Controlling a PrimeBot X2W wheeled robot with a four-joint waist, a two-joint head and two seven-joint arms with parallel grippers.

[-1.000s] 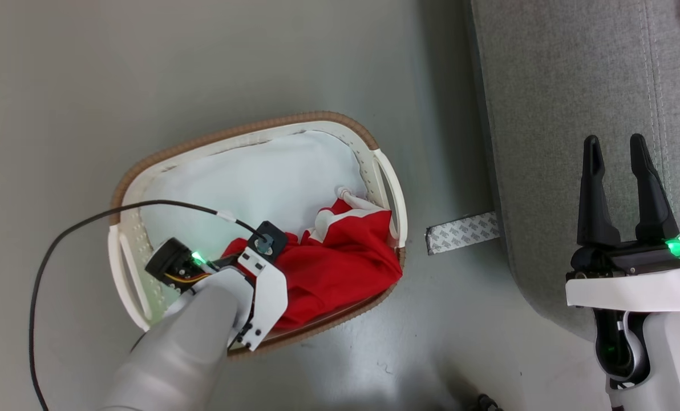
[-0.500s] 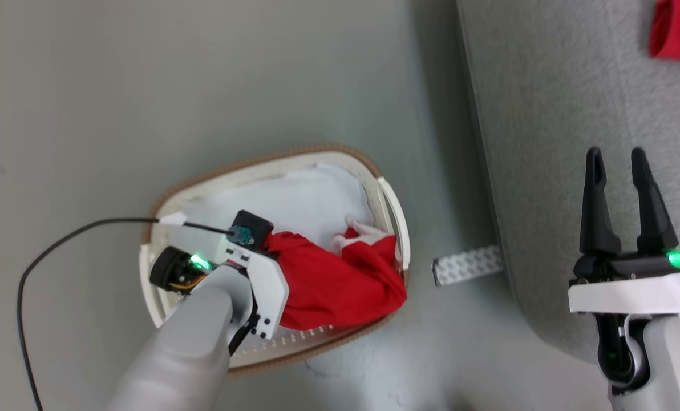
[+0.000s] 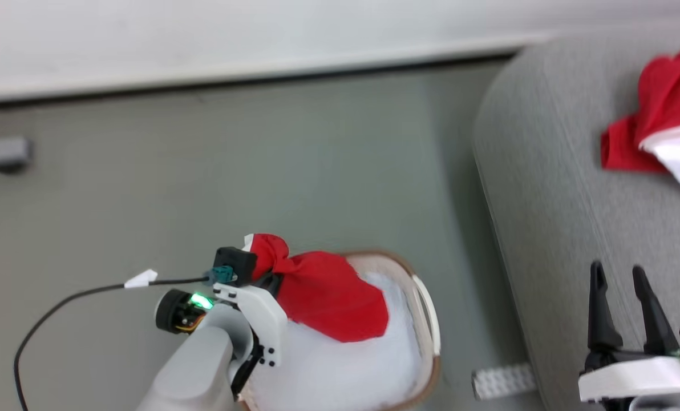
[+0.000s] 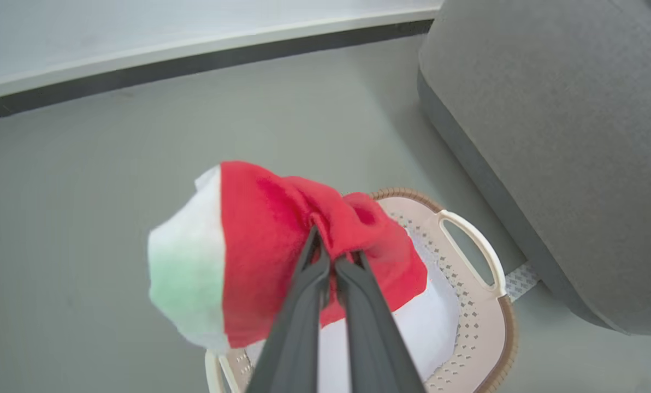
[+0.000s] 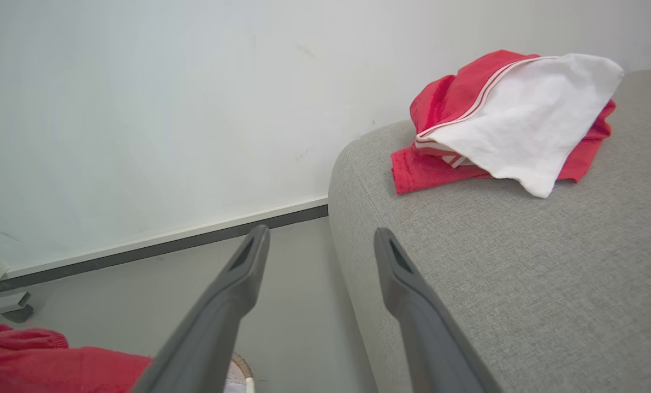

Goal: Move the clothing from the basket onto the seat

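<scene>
At the lower centre of the left wrist view, the left gripper (image 4: 328,252) is clenched on a bunched fold of a red garment (image 4: 260,229), its two dark fingers pressed together with cloth pinched between them. The garment, red with one white end, hangs from the jaws above the basket (image 4: 501,333), which sits at the lower middle of the head view. Whether its lowest fold touches what is in the basket cannot be told. White fabric (image 3: 345,365) covers the inside of the basket, and it is unclear whether this is a liner or another garment.

Bare floor (image 3: 260,171) lies between the basket and the seat (image 3: 545,217) on the right side of the frame, so the held garment is well apart from its goal. At the upper right, a red-and-white piece (image 3: 654,131) lies on the seat. At the lower right, the right gripper (image 3: 616,274) hovers over the seat's edge with its fingers spread, grasping nothing.

The task appears partly done. One piece is delivered and one is in hand, to be carried across and released. The white fabric may remain to be moved.
</scene>
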